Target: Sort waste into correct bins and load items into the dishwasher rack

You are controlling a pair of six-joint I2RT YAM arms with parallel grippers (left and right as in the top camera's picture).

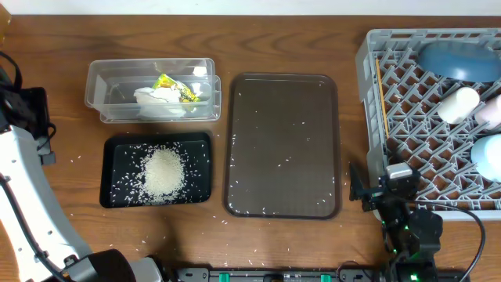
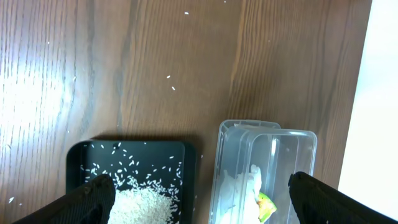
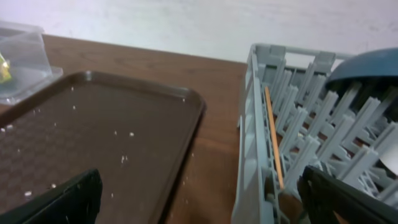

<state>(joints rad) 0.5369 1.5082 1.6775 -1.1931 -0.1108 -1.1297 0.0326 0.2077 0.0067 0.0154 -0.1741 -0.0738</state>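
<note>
Writing: the snack wrapper (image 1: 176, 88) carries yellow-green print, too small to read.
Left gripper (image 2: 200, 186): fingers (image 2: 87, 199) spread wide and holding nothing; it hangs over the table (image 1: 313, 31), to the left of the black tray (image 1: 117, 149) and the clear tub (image 1: 109, 78).
Right gripper (image 3: 199, 186): fingers (image 3: 68, 199) also spread wide, empty and touching nothing; it sits low at the front of the table, facing the strip between the brown serving tray (image 1: 282, 145) and the dishwasher rack (image 1: 391, 47).
Clear tub: far left of the table, with the crumpled tissue (image 1: 160, 100) and the wrapper lying together inside.
Black tray: just in front of the tub, holding the rice heap (image 1: 163, 172) with loose grains scattered around it.
Brown serving tray: centre of the table, only stray grains on it. A few more lie on the wood nearby.
Dishwasher rack: right edge of the table.
Large blue bowl (image 1: 458, 59): in the rack's far part, tilted.
White cup (image 1: 458, 104): lying in the rack just in front of that bowl.
Small light-blue bowl (image 1: 487, 157): in the rack at the right edge, partly cut off.
Chopsticks (image 1: 381, 98): along the rack's left wall, inside it.
</note>
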